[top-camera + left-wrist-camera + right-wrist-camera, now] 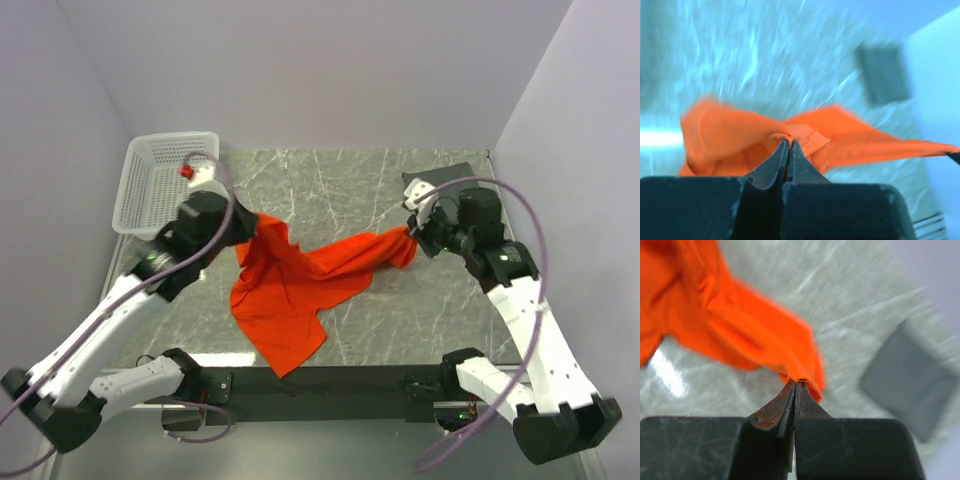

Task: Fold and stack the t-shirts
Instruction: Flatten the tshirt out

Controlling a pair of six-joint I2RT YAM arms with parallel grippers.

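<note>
Ideally, with the left end effector (789, 144) and right end effector (795, 383) each clamped on the bright orange cloth t-shirt (290, 295), both should draw apart evenly to spread it flat

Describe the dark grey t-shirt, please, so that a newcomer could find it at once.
Start at the marbled table and go to its far right corner. Just behind the right gripper lies the dark grey t-shirt, a flat dark rectangle. Unlike the orange t-shirt that this gripper pinches, it lies untouched.
</note>
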